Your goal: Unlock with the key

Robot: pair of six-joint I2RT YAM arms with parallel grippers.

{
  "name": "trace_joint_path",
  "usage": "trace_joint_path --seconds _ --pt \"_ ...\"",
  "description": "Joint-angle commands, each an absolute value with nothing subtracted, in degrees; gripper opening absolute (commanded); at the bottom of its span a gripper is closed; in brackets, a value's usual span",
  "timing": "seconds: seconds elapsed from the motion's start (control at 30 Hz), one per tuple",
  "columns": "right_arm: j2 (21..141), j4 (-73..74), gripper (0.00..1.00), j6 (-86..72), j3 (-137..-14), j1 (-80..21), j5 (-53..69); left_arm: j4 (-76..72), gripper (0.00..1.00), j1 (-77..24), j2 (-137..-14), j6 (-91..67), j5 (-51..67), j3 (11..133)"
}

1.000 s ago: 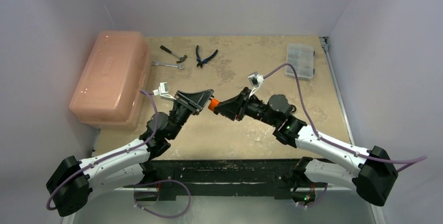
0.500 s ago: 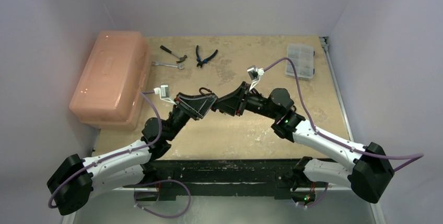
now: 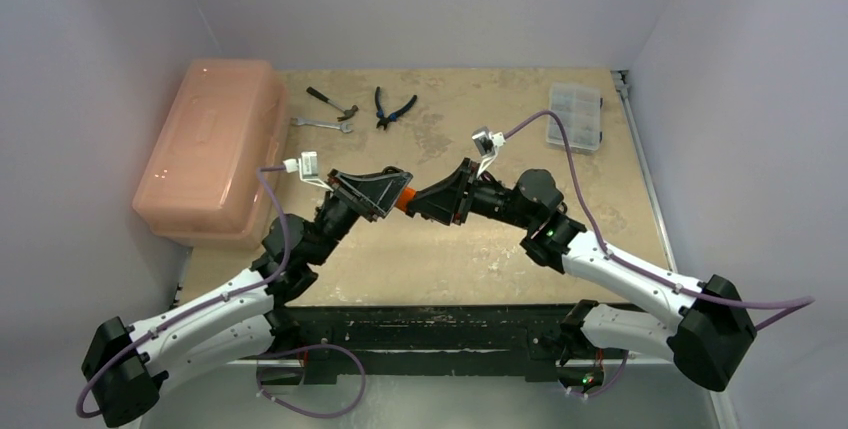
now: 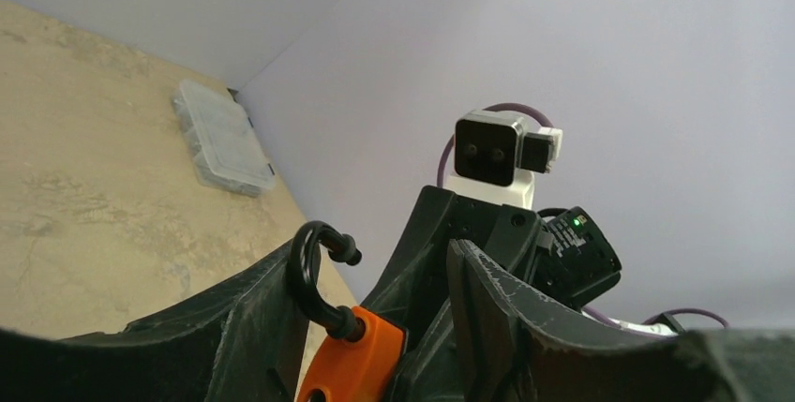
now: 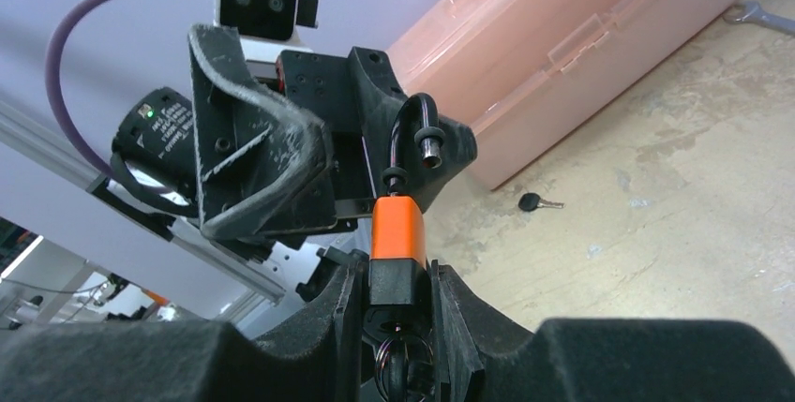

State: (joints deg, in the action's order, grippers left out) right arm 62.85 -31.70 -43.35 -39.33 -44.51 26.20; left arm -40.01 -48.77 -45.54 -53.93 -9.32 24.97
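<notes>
Poking out of the rough black right gripper (image 5: pixel 396 275), pinched tight, is a smooth orange padlock (image 5: pixel 395 233) with a curved black hook. The left gripper (image 4: pixel 375 266) stands apart around it, maybe not touching.

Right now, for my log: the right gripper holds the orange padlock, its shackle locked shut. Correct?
No: the shackle stands open, free end out, as the right wrist view shows. The right gripper does hold the orange padlock.

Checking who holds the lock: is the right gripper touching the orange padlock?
Touching. The right wrist view shows the right gripper clamping the body of the orange padlock from both sides, with no gap on either side.
</notes>
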Motion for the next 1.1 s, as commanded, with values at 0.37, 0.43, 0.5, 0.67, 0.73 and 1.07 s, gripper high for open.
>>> trace_joint_path --seconds 0.37,0.43,0.5,0.67,0.73,1.07 --pt "61.56 -33.97 0.00 -41.96 -40.55 -44.21 28.02 -35.87 0.30 -48.53 -45.67 -49.52 -9.98 29.97" --pt "61.97 -35.06 0.00 -43.18 -40.29 -44.21 29.20 -37.19 0.26 -48.58 -44.76 -47.20 -8.85 29.46" --pt "62.56 -36.53 0.00 -44.48 -40.17 -44.21 30.54 -38.47 0.23 -48.52 -43.79 -44.38 -7.08 29.12" --pt "63.73 -39.73 0.00 -47.81 -40.64 -44.04 34.42 -37.02 0.18 -48.56 -42.30 -37.71 -0.72 30.80" --pt "64.23 -41.02 0.00 -48.92 -40.99 -43.74 35.81 -35.04 0.18 -48.52 -42.19 -35.70 1.65 32.16" --pt "65.21 -44.21 0.00 -51.94 -41.63 -43.31 39.22 -27.12 0.24 -48.51 -42.02 -28.63 8.15 36.72"
